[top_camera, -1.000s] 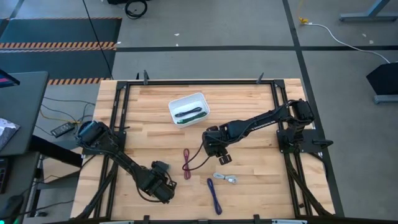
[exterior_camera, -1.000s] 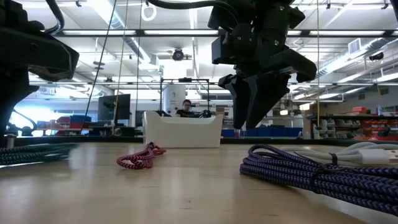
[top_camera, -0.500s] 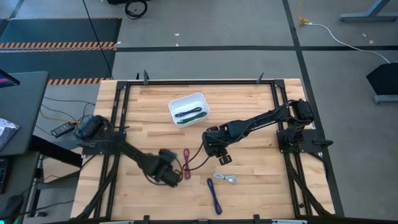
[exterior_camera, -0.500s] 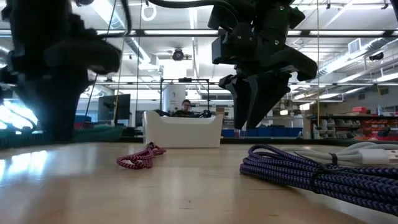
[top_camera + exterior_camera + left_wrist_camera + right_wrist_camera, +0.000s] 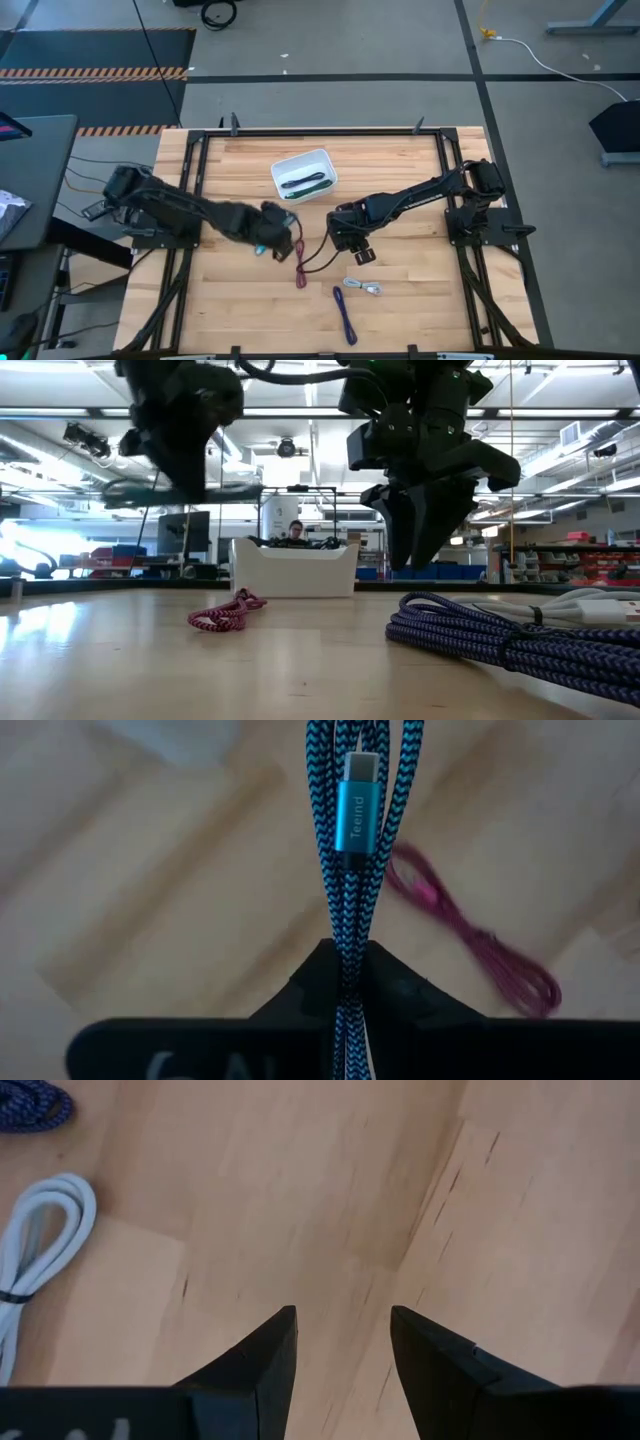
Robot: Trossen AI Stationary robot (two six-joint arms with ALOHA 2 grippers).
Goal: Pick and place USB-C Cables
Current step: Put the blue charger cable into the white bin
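My left gripper (image 5: 272,232) hangs above the middle of the table, shut on a teal USB-C cable (image 5: 350,870), whose metal plug (image 5: 352,810) shows in the left wrist view. A dark red cable (image 5: 300,262) lies on the wood just beside it. My right gripper (image 5: 346,236) stands open over bare wood at the centre, its fingers (image 5: 275,1350) pointing down, touching nothing. A purple cable (image 5: 345,315) and a white-grey cable (image 5: 362,287) lie nearer the front edge. The white tray (image 5: 320,160) at the far centre holds a green cable (image 5: 306,191) and a dark one. My left gripper pinches the teal bundle's several strands (image 5: 348,955) between its two fingers, partway along the bundle. The fingers slant down from above and lie across it. The bundle (image 5: 180,490) is lifted clear of the table and sticks out roughly level on both sides of the fingers.
A black frame (image 5: 300,131) runs around the wooden table. Bare wood lies between the tray and the grippers. The purple bundle (image 5: 500,640) and the white-grey one (image 5: 600,605) lie close to the low camera.
My left gripper has risen from the table's near left part and swung toward the centre and the tray, rolling its wrist. The teal cable, which lay on the wood, has come up with it and now hangs clear of the table.
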